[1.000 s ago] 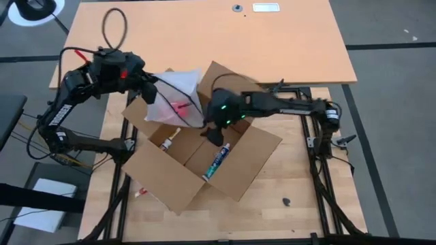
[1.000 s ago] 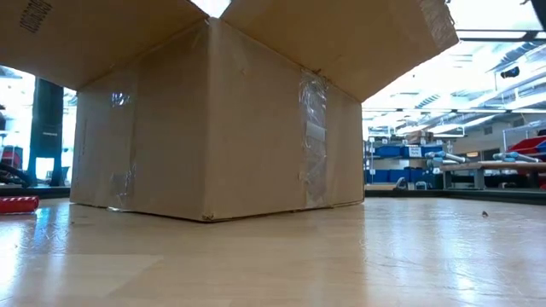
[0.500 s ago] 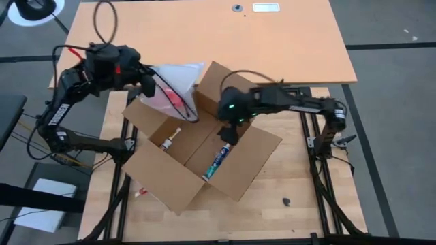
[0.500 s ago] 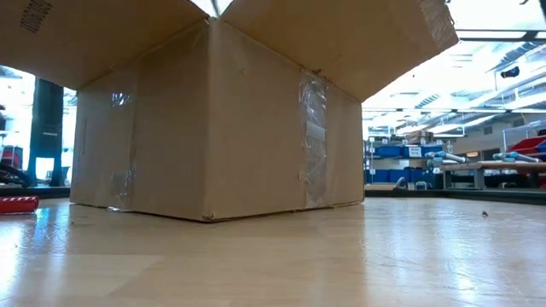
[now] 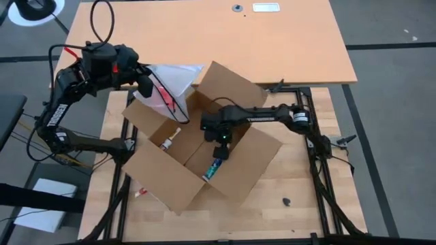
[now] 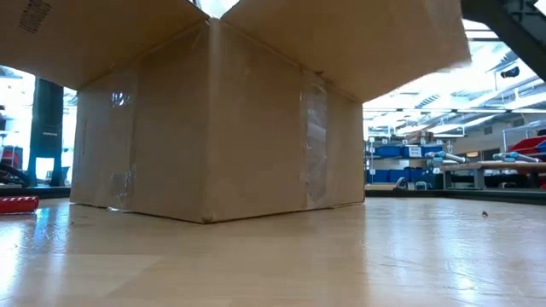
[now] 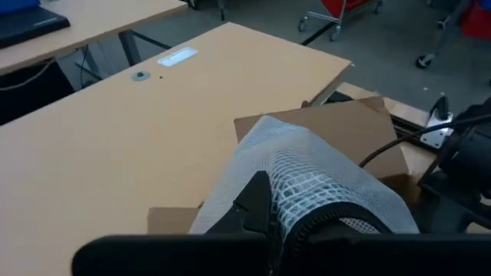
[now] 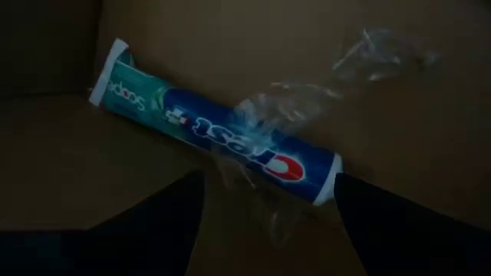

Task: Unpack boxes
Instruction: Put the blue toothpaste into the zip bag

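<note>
Where flaps overhang, carton [image 5: 204, 146] interior hidden at table level

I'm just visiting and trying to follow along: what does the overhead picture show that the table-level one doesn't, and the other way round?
Only the overhead view shows inside the carton: a toothpaste tube and a small white item, the right gripper open over the tube, and the left gripper shut on a white mesh pouch lifted beyond the carton.

Only the table-level view shows the carton's taped outer walls and shelves with blue bins behind.

Both show the carton with flaps spread.
</note>
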Controlling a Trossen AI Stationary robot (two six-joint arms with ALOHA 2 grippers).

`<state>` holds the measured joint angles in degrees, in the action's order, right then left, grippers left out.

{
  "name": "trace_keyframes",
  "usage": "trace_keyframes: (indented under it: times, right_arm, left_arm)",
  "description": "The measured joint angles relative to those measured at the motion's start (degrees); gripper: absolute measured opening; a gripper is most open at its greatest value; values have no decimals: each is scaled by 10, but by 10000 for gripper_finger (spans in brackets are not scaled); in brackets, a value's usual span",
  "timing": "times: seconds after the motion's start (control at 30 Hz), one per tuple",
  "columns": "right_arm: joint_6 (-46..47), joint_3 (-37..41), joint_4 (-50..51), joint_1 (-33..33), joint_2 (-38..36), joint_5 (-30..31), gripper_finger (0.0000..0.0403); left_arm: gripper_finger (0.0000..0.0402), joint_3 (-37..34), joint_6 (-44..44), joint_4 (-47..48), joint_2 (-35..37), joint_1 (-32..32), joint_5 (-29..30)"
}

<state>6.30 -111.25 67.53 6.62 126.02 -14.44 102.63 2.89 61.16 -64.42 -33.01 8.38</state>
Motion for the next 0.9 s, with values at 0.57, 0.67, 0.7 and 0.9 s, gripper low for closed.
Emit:
trace_keyframes:
  times: [0.57, 0.67, 0.7, 0.9]
  right_arm:
    - [-46, 8, -30, -2, 35, 15, 293]
    - [-21, 8, -5, 3, 35, -8, 293]
    - [-18, 10, 6, 5, 37, -18, 293]
    - [-92, 10, 31, 4, 41, -48, 293]
  left_arm:
    - [6, 0, -27, -2, 0, 0, -12]
    - [6, 0, -27, -5, 0, 0, -14]
    - [6, 0, -27, -6, 0, 0, -14]
    - [6, -1, -27, -5, 0, 0, -14]
